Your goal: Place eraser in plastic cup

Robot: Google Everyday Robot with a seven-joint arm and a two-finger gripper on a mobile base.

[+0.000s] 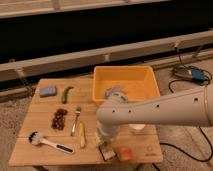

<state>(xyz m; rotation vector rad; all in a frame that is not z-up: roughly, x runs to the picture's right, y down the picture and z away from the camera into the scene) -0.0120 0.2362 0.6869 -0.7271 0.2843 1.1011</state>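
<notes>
arm [165,112]: smooth white tubular shell, bulbous rounded joint, row of small dark dots along the upper side; gripper [105,141] pale grey-white, over the bench's front edge right of centre
</notes>
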